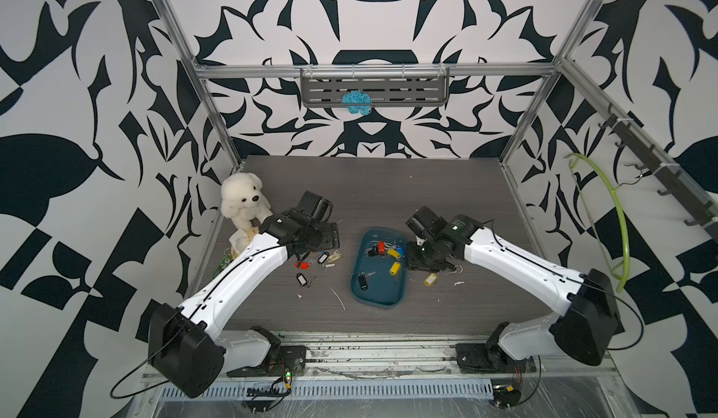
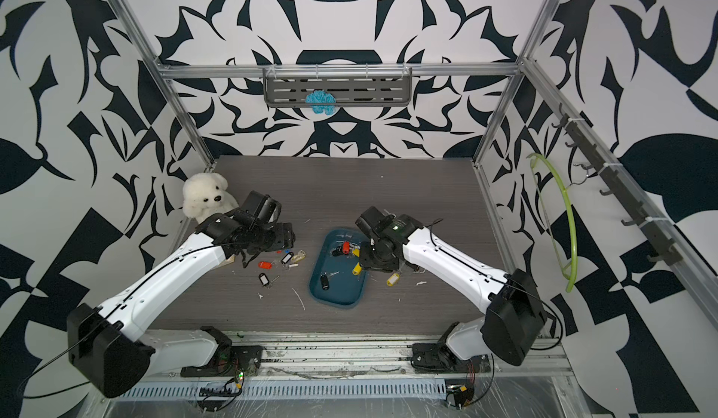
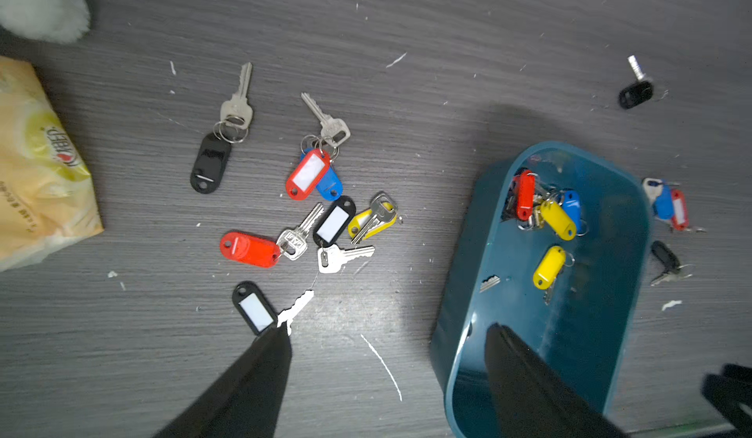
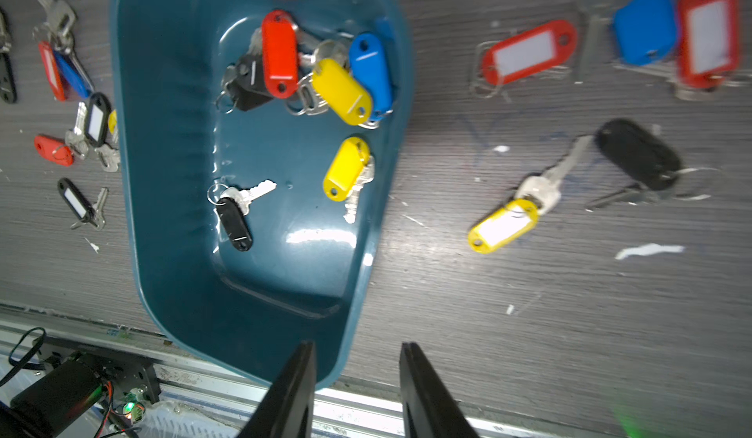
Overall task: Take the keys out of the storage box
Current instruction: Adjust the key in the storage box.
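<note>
Unloading partway: keys (image 4: 280, 53) lie in the box (image 4: 162, 171). The left pincer (image 3: 386, 328) and right pincer (image 4: 357, 344) are spread, empty. Next, likely: right pincer moves left over the box, to the lone black-tagged key.

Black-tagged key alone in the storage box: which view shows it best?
Right wrist view: the black-tagged key is close and sharp, ring and blade clear on the storage box floor. In both top views it is small. The left wrist view shows only its blade.

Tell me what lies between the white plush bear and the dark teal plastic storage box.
In both top views the left arm's black wrist hangs there; under it, silver keys with coloured plastic tags lie on the grey table.
</note>
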`<state>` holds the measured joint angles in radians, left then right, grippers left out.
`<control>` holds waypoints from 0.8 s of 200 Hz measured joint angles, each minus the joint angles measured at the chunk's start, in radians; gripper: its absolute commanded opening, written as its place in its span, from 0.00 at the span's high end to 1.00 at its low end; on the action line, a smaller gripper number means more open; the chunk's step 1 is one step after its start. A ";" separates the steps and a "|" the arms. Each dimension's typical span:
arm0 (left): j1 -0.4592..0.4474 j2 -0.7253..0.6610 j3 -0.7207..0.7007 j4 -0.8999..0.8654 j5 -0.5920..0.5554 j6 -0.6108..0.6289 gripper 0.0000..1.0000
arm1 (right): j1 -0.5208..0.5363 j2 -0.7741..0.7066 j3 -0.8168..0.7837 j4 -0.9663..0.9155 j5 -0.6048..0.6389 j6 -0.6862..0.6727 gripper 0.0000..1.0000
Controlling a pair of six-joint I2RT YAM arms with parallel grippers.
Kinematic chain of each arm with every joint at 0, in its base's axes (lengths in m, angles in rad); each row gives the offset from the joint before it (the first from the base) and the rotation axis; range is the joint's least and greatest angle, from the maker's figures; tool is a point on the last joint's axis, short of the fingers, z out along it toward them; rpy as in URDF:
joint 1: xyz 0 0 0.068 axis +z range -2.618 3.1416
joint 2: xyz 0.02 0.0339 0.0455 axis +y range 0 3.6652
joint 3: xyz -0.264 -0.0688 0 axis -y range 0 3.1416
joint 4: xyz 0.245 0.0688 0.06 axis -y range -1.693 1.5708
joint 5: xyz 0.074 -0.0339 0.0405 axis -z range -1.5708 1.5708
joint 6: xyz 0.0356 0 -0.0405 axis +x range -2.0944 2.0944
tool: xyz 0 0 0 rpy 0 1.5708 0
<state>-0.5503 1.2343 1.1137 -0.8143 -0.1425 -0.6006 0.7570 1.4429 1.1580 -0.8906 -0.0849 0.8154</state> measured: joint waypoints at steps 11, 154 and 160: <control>0.000 -0.025 0.000 0.008 -0.008 -0.003 0.18 | 0.018 0.037 0.011 0.019 -0.005 0.005 0.60; 0.000 -0.046 -0.019 0.025 -0.022 -0.013 0.17 | 0.189 0.516 0.203 0.210 -0.124 0.099 0.63; 0.000 -0.046 -0.021 0.025 -0.022 -0.013 0.17 | 0.193 0.523 0.203 0.216 -0.124 0.108 0.65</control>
<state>-0.5503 1.1881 1.0924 -0.7895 -0.1642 -0.6140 0.9504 1.9656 1.3613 -0.6746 -0.2092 0.9234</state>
